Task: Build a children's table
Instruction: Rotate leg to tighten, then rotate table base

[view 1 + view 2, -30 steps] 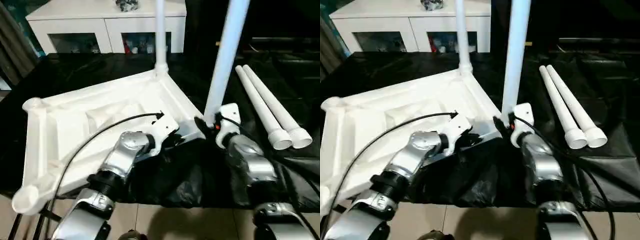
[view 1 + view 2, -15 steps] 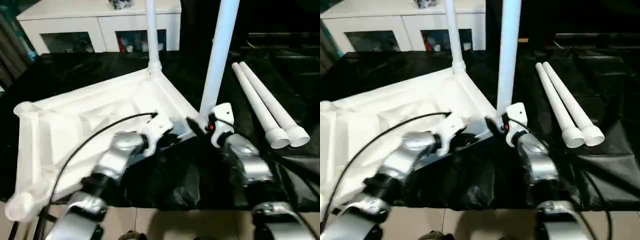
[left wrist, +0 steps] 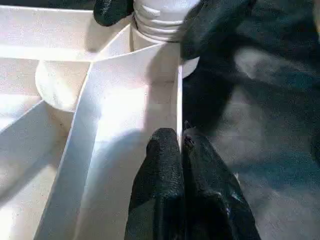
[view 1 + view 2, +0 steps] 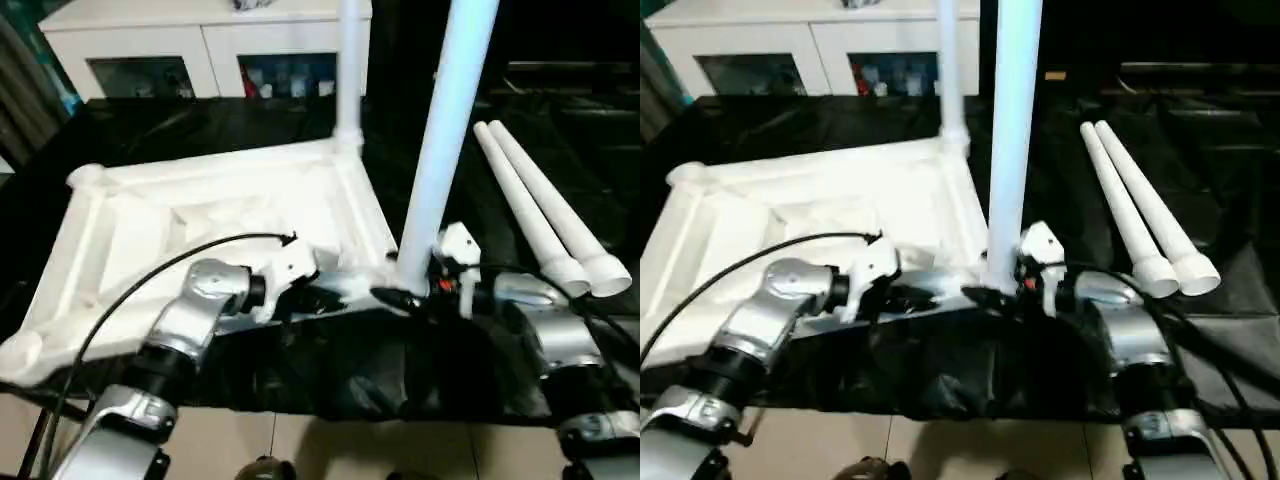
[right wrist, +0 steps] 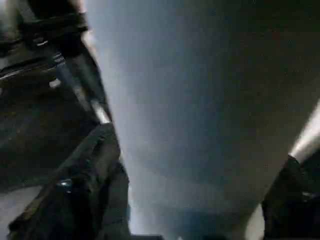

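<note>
Since 1 second ago the right gripper (image 4: 400, 298) has turned, now reaching sideways to the upright leg (image 4: 445, 140) at the tabletop (image 4: 210, 215) corner. From the head views, the upturned tabletop lies on the black-draped table (image 4: 130, 140); another leg (image 4: 349, 70) stands at its far corner and 2 spare legs (image 4: 545, 215) lie to the right. Left wrist view: the left gripper (image 3: 180, 150) pinches the tabletop's rim wall, jaws nearly closed. Right wrist view: black fingers (image 5: 102, 165) flank the leg, clasping it
</note>
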You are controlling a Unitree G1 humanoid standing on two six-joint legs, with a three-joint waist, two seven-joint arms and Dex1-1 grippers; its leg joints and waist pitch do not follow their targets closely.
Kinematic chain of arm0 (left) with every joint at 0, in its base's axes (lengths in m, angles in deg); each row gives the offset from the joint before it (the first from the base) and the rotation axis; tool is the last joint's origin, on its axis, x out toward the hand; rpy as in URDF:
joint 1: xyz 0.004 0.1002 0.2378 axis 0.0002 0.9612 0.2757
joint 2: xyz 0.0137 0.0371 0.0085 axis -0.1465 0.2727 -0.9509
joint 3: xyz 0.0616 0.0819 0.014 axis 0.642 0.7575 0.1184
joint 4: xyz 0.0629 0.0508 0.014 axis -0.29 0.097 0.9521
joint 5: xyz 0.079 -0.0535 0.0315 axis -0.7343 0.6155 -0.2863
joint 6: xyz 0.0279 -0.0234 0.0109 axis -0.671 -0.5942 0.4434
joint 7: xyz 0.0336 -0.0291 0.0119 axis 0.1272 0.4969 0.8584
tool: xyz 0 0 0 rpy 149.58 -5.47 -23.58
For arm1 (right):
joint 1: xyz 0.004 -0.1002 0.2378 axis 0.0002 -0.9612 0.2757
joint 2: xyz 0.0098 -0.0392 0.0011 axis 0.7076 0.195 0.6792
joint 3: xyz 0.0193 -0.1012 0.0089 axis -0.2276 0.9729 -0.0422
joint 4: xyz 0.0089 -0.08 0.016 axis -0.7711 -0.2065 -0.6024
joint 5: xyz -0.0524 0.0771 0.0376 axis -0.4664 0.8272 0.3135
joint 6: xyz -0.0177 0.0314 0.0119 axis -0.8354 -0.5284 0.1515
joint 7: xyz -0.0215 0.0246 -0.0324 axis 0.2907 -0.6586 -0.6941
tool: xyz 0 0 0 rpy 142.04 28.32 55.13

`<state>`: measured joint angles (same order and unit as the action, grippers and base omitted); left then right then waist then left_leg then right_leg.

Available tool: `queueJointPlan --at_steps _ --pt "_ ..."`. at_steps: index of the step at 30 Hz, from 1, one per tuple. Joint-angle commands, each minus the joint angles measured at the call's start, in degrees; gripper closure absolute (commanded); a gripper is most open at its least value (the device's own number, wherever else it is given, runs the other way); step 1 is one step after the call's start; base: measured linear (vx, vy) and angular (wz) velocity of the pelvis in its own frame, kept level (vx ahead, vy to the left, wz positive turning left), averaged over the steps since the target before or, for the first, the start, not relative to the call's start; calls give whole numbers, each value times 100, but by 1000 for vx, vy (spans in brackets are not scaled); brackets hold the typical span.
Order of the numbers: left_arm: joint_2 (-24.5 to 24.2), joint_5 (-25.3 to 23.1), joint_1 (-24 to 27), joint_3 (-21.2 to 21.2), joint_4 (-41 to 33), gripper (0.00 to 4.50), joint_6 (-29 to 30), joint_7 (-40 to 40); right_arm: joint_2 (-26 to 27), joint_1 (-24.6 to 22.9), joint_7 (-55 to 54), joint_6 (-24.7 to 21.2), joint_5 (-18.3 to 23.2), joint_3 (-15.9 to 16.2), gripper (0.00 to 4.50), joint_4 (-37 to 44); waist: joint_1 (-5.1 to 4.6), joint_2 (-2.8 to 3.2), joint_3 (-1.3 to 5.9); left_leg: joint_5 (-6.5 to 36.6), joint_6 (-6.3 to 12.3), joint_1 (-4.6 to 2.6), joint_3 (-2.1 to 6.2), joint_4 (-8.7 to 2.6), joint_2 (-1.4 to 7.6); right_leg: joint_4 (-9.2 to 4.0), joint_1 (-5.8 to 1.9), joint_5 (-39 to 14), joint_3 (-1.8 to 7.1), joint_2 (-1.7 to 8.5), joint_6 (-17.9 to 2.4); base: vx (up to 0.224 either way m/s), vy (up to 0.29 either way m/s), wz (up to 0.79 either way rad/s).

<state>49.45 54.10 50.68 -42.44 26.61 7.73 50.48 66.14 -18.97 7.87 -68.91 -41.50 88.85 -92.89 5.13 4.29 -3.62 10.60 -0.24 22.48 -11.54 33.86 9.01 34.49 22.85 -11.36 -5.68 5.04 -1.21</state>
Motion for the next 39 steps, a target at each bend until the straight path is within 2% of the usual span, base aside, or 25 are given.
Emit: queueJointPlan --at_steps 1,9,12,13,14,15,16,17,18,19,20,21,22,25,26,28,29,30,31,32,33,35,36,37,39 --pt "132 150 -71 199 -174 450 -80 78 170 -68 738 -97 85 781 107 331 17 -117 347 824 808 -103 237 -357 517 -384 -273 -774 355 518 -1406 0 0 0" --pt "-15 171 -174 200 -30 450 -144 323 21 -17 1199 -275 81 956 170 481 48 -118 379 699 788 -104 239 -340 515 -355 -280 -654 354 519 -1422 0 0 0" --pt "12 121 -193 146 16 450 -132 147 135 -24 943 -221 55 864 178 401 55 -112 405 620 801 -100 239 -323 511 -336 -291 -508 349 520 -1456 0 0 0" --pt "57 73 -206 115 46 450 -77 -49 238 -28 643 -143 30 761 178 330 56 -102 407 626 797 -99 236 -318 509 -339 -289 -503 347 520 -1462 0 0 0" --pt "161 -21 -229 58 97 450 34 -436 435 -32 56 38 -28 557 179 184 45 -65 403 658 729 -100 238 -327 518 -346 -269 -527 355 520 -1455 0 0 0" --pt "161 -21 -229 58 97 450 34 -436 435 -32 56 38 -28 557 179 184 45 -65 403 658 729 -100 238 -327 518 -346 -269 -527 355 520 -1455 0 0 0" --pt "219 -70 -251 36 136 450 47 -622 524 -25 -212 45 -50 452 180 112 29 -86 381 920 573 -116 245 -349 501 -390 -276 -908 352 518 -1418 0 0 0" --pt "371 -168 -316 -30 220 450 171 -1077 693 -20 -781 55 -122 282 180 -14 26 -86 361 1037 519 -121 243 -361 497 -415 -270 -1095 355 523 -1391 0 0 0" --pt "459 -220 -360 -67 275 450 239 -1336 781 -14 -1091 42 -164 191 180 -83 -12 -82 327 1268 354 -142 250 -388 499 -465 -253 -1506 365 529 -1309 0 0 0" --pt "621 -304 -423 -115 332 450 315 -1752 947 -4 -1640 -96 -211 40 180 -188 -10 -69 326 1410 231 -167 272 -400 495 -499 -267 -1820 367 544 -1212 0 0 0" --pt "749 -345 -475 -154 371 450 400 -2036 1074 13 -2074 -196 -253 -69 180 -279 -24 -47 307 1498 179 -180 267 -416 503 -517 -239 -1939 377 532 -1170 0 0 0" --pt "1013 -414 -566 -198 421 450 527 -2519 1309 60 -2872 -285 -329 -258 180 -478 -54 -50 303 1635 56 -205 280 -440 507 -527 -227 -2062 380 521 -1127 0 0 0" --pt "1106 -447 -601 -208 447 450 565 -2702 1386 78 -3141 -303 -353 -319 180 -543 -66 -52 308 1719 -25 -213 288 -444 494 -543 -231 -2099 381 526 -1082 0 0 0" --pt "1339 -522 -688 -198 525 450 620 -3030 1608 155 -3950 -301 -437 -513 180 -757 -65 -37 336 1615 4 -193 284 -437 486 -532 -240 -1816 387 532 -1071 0 0 0" --pt "1508 -507 -742 -246 597 450 665 -3259 1756 200 -4319 -306 -397 -654 180 -830 -52 -9 369 1469 61 -180 284 -425 468 -496 -265 -1487 378 523 -1091 0 0 0" --pt "1669 -504 -795 -253 676 450 639 -3401 1916 236 -4627 -280 -370 -766 180 -858 -34 -44 390 1269 152 -167 271 -407 463 -477 -272 -1141 378 523 -1149 0 0 0" --pt "1757 -545 -843 -203 759 450 528 -3429 2047 291 -4948 -197 -413 -846 180 -872 -19 -16 417 1192 176 -155 272 -394 463 -453 -290 -1024 374 532 -1171 0 0 0" --pt "1781 -558 -875 -166 814 450 424 -3405 2099 338 -5092 -145 -427 -892 180 -903 -14 -25 434 1052 241 -150 269 -386 464 -435 -289 -822 369 530 -1197 0 0 0" --pt "1791 -563 -889 -151 839 450 379 -3397 2121 361 -5151 -122 -432 -914 180 -921 -16 -30 432 1022 271 -139 268 -382 453 -432 -294 -781 362 530 -1208 0 0 0" --pt "1803 -571 -908 -147 877 450 360 -3424 2135 383 -5147 -74 -418 -929 145 -934 -4 -27 443 961 326 -128 265 -368 448 -423 -308 -705 357 537 -1212 0 0 0" --pt "1810 -572 -927 -143 921 450 313 -3456 2130 400 -5183 -44 -418 -919 124 -951 0 16 445 986 356 -130 264 -364 455 -429 -305 -691 350 540 -1215 0 0 0" --pt "1812 -553 -949 -133 987 450 218 -3434 2129 415 -5116 -54 -321 -950 108 -966 -11 0 432 1093 392 -119 263 -370 448 -443 -320 -796 343 531 -1191 0 0 0" --pt "1797 -566 -980 -112 1067 450 49 -3432 2095 421 -5165 -20 -373 -930 108 -958 -19 58 435 1156 383 -119 275 -373 449 -445 -320 -915 341 539 -1161 0 0 0" --pt "1793 -568 -993 -102 1101 450 -8 -3416 2068 423 -5231 11 -443 -906 92 -953 -47 23 427 1213 372 -106 280 -384 443 -466 -329 -1026 331 526 -1109 0 0 0" --pt "1783 -573 -1026 -96 1182 450 -104 -3400 1962 423 -5450 130 -696 -812 82 -935 -54 16 445 1130 355 -118 274 -375 447 -455 -320 -996 338 528 -1115 0 0 0"
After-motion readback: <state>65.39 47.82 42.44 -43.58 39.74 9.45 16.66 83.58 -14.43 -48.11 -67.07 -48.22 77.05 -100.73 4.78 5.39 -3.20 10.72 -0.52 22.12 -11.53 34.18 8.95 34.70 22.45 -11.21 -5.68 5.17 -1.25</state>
